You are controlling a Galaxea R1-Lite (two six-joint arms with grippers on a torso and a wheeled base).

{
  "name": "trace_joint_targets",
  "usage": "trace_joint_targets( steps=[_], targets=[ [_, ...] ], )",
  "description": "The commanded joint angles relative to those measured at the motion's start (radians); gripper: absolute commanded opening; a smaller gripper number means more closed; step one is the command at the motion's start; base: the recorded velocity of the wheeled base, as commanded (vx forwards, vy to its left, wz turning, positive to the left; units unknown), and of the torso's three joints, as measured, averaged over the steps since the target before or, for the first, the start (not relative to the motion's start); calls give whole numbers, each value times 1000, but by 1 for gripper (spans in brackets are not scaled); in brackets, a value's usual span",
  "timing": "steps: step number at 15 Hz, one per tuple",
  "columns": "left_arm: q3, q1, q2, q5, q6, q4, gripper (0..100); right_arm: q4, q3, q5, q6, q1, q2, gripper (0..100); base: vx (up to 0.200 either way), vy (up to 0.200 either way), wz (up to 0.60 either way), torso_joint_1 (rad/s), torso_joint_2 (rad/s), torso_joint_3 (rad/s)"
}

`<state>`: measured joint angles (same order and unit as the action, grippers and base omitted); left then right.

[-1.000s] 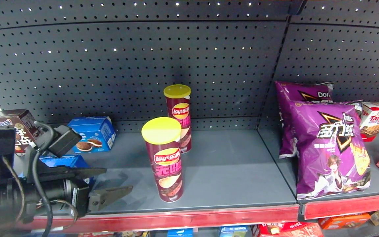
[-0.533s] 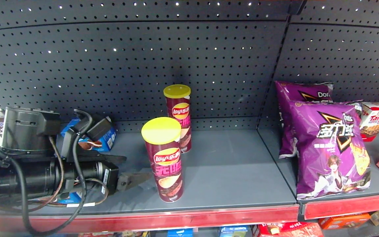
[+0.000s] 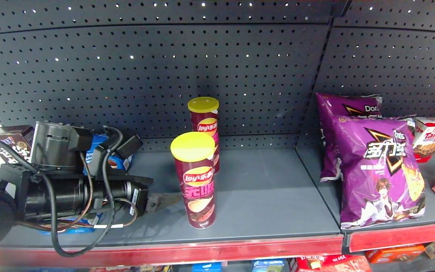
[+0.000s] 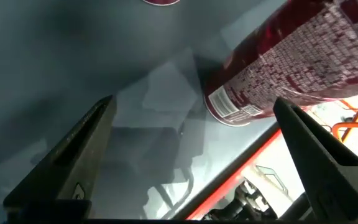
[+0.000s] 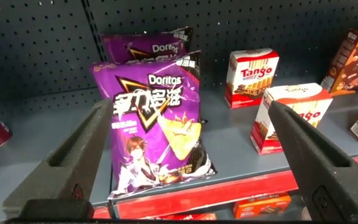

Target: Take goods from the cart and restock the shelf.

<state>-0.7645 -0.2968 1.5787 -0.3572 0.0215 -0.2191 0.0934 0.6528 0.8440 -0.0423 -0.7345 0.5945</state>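
Two dark red chip cans with yellow lids stand on the grey shelf (image 3: 270, 189). The front can (image 3: 198, 185) is near the shelf's edge and the back can (image 3: 203, 113) is right behind it, by the pegboard. My left gripper (image 3: 161, 190) lies low over the shelf, open, its fingertips right at the front can's left side. In the left wrist view the left gripper (image 4: 194, 102) is spread wide with nothing between the fingers. The can (image 4: 291, 56) stands just past the tips, closer to one finger. My right gripper (image 5: 189, 104) is open, facing a purple chip bag (image 5: 154, 124).
Two purple chip bags (image 3: 376, 170) lean on the right section, with red-and-white boxes (image 3: 431, 138) beside them. Blue cookie boxes (image 3: 125, 164) and a brown box (image 3: 11, 141) sit behind my left arm. The red front lip (image 3: 202, 251) edges the shelf. Open shelf lies between cans and bags.
My left arm has moved right and further onto the shelf until its fingers reached the front can. That can has shifted a little to the right, closer in line with the back can.
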Motion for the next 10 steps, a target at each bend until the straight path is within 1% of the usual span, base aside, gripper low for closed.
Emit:
trace_joint_targets(
  steps=[1, 8, 10],
  targets=[
    [-15, -5, 18, 0, 0, 0, 100, 0, -8, 0, -1, 1, 4, 100, 0, 0, 0, 0, 0, 0],
    [-22, -8, 20, 0, 0, -2, 100, 0, -22, 0, -1, 13, -10, 100, 0, 0, 0, 0, 0, 0],
    [-24, -15, 29, 0, -2, -20, 100, -1, -32, 1, -1, 15, -19, 100, 0, 0, 0, 0, 0, 0]
  ],
)
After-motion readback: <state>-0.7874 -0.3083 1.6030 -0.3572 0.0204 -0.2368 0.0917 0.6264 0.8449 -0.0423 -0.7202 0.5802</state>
